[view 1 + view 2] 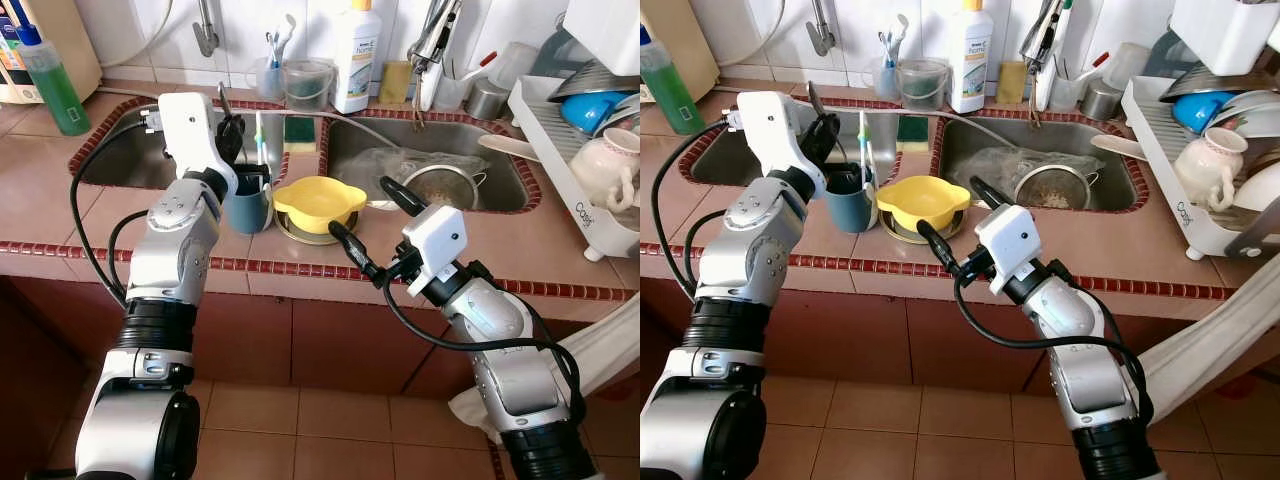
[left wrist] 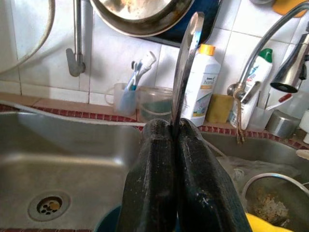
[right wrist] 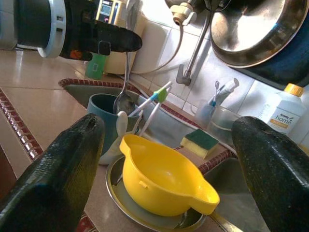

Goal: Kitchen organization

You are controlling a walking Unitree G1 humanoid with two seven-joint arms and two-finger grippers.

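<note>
Above the blue cup on the desk, the left pincer pinches a spoon upright, bowl down. Right pincer waits open by the yellow bowl.

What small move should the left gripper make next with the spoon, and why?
Probably lower it, then release: the left gripper pinches the spoon upright, its bowl at the rim of the blue cup, which already holds other utensils.

I see the pink tiled counter with a blue cup right under my left jaws and a yellow bowl on a metal plate just ahead of my right jaws.
</note>
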